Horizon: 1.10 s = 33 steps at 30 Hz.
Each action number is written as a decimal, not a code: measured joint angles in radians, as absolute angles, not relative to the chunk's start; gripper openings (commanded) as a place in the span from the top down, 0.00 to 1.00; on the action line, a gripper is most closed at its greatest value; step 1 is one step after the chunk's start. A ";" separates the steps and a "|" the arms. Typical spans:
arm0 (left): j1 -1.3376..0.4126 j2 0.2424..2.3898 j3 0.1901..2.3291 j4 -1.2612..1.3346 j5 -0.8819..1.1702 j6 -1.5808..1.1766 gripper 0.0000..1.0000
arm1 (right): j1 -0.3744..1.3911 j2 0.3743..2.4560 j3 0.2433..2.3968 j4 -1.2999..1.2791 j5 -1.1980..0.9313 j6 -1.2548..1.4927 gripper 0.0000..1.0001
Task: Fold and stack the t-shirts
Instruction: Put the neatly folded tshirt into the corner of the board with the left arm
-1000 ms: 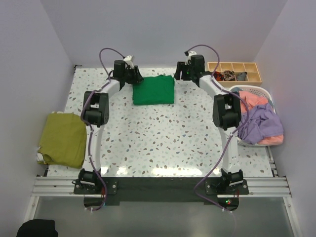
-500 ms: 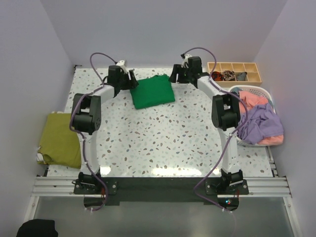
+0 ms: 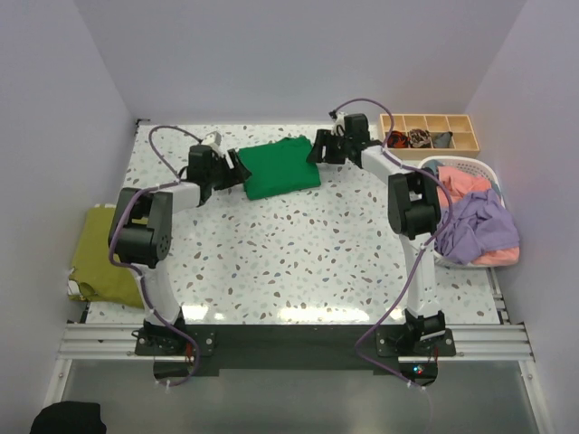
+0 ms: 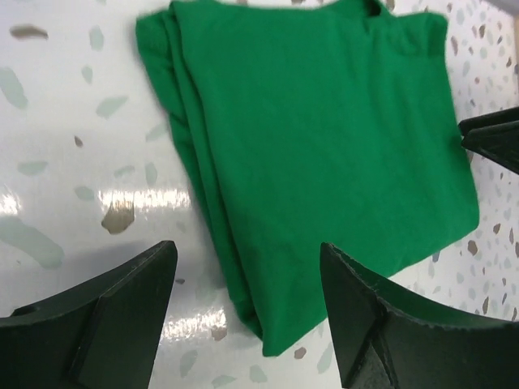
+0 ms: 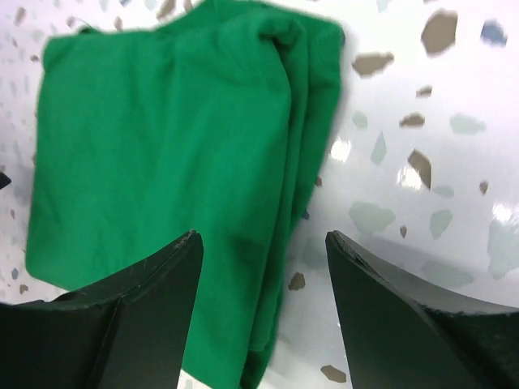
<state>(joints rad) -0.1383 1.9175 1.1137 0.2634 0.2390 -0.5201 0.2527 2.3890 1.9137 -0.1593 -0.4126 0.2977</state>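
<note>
Near the middle of the bench's far edge, the folded green t-shirt lies flat. The left gripper and right gripper flank its opposite sides, fingers spread wide, apparently poised to carry it to the olive-yellow t-shirt at the left edge.

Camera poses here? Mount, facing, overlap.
Top external: above and behind the robot, looking down at the table; the left arm and right arm show whole.
Left wrist: on the left arm, looking down at one edge of the green t-shirt; left gripper open at bottom.
Right wrist: on the right arm, looking down at its opposite edge; right gripper open at bottom.
Shared: all three see the green t-shirt, the wrist views from opposite sides.
</note>
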 measured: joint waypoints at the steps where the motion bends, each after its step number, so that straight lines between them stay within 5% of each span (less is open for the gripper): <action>1: -0.139 1.927 1.098 0.269 0.250 -0.534 0.24 | 0.252 2.389 1.899 -0.157 -0.413 0.299 0.34; 14: -0.159 2.096 1.166 0.432 0.303 -0.647 0.28 | 0.240 2.384 1.847 -0.150 -0.452 0.314 0.34; 15: -0.159 2.118 1.190 0.445 0.314 -0.658 0.31 | 0.240 2.385 1.852 -0.150 -0.461 0.316 0.34; 18: -0.160 2.185 1.261 0.474 0.345 -0.691 0.64 | 0.240 2.386 1.855 -0.148 -0.469 0.319 0.34; 19: -0.161 2.207 1.280 0.474 0.351 -0.699 0.82 | 0.240 2.386 1.855 -0.149 -0.469 0.321 0.34; 21: -0.163 2.245 1.304 0.489 0.372 -0.720 0.98 | 0.240 2.386 1.853 -0.149 -0.470 0.321 0.35; 27: -0.169 2.318 1.408 0.470 0.443 -0.740 1.00 | 0.234 2.354 1.775 -0.102 -0.475 0.328 0.35; 33: -0.158 2.345 1.678 0.176 0.418 -0.619 1.00 | 0.228 2.249 1.616 -0.090 -0.472 0.337 0.35</action>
<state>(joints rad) -0.1577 2.3451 1.6783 0.1764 0.4183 -0.6193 0.2276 2.2486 1.6161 -0.0898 -0.4725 0.3367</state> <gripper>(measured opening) 0.067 0.651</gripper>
